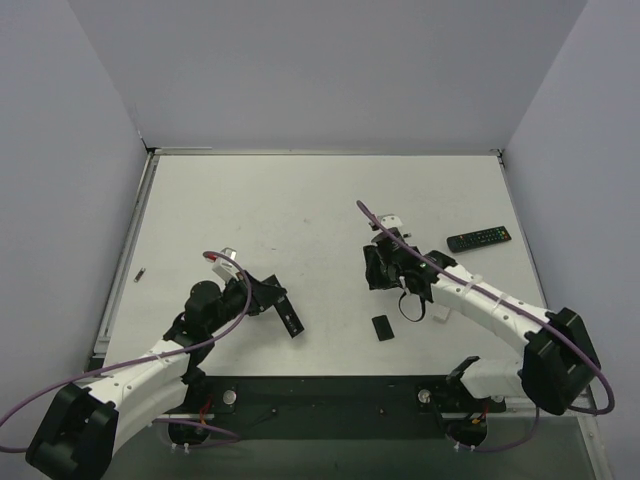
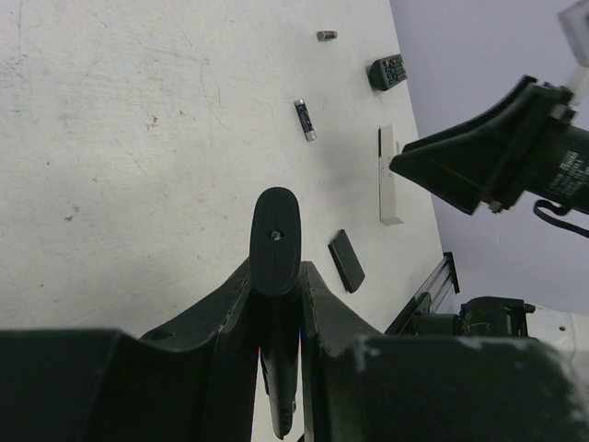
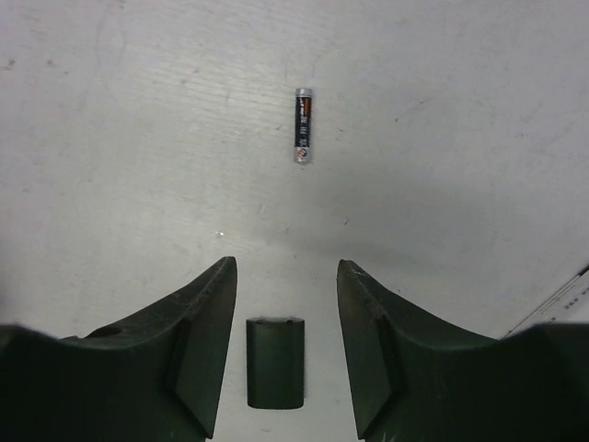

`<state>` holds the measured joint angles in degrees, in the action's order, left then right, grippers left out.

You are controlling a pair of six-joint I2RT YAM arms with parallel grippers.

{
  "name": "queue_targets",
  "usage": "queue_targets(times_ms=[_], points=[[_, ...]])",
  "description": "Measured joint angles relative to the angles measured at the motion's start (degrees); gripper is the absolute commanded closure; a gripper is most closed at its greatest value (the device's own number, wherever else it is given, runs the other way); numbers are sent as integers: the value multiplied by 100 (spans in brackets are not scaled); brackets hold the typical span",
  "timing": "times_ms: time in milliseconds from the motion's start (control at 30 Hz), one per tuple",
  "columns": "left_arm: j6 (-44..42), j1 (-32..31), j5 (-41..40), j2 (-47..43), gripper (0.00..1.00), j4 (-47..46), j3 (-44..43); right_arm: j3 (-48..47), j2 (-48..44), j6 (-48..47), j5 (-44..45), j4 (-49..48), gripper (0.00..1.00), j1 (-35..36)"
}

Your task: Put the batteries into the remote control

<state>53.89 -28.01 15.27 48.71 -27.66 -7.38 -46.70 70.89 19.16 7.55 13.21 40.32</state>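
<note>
My left gripper (image 2: 276,272) is shut on a slim black remote control (image 2: 275,235), held edge-on above the table; in the top view this gripper (image 1: 272,300) and the remote (image 1: 291,318) are left of centre. A flat black battery cover (image 3: 275,362) lies on the table between the fingers of my open right gripper (image 3: 285,267), untouched by them. One of the batteries (image 3: 303,125) lies beyond that gripper, dark with metallic ends. The left wrist view shows that battery (image 2: 305,120) and a second battery (image 2: 326,35) farther off, and the cover (image 2: 346,261).
Another black remote (image 1: 478,238) lies near the table's right edge. A white bar (image 2: 389,175) rests on the table below the right arm. A small dark item (image 1: 140,272) sits by the left edge. Grey walls enclose the table.
</note>
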Motion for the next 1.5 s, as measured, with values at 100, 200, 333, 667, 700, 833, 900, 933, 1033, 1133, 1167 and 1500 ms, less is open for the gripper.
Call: queue_targets(times_ms=[100, 200, 333, 667, 700, 833, 900, 933, 1033, 1133, 1167, 1500], points=[[46, 7, 20, -28, 100, -42, 33, -70, 562, 177, 2, 31, 63, -249], [105, 11, 39, -42, 100, -83, 39, -160, 1056, 269, -90, -20, 66, -417], [157, 20, 55, -66, 100, -138, 44, -350, 1620, 361, -254, -192, 70, -612], [293, 37, 122, -114, 100, -258, 116, -925, 2750, 466, -411, -417, 71, -780], [299, 37, 131, -118, 100, -258, 116, -927, 2813, 479, -387, -415, 74, -796], [358, 37, 153, -125, 100, -284, 118, -973, 2848, 483, -326, -417, 81, -802], [398, 37, 157, -125, 100, -304, 118, -977, 2874, 479, -293, -431, 93, -804], [415, 37, 160, -125, 100, -306, 118, -979, 2879, 466, -284, -442, 99, -804], [481, 37, 170, -125, 100, -350, 122, -979, 2881, 455, -289, -472, 100, -802], [588, 37, 173, -125, 100, -474, 155, -975, 2857, 380, -330, -476, 100, -763], [623, 37, 177, -122, 100, -529, 170, -962, 2809, 345, -348, -431, 100, -739], [1344, 39, 162, -15, 100, -1272, 509, -1429, 1180, -131, -822, 643, 100, 485]])
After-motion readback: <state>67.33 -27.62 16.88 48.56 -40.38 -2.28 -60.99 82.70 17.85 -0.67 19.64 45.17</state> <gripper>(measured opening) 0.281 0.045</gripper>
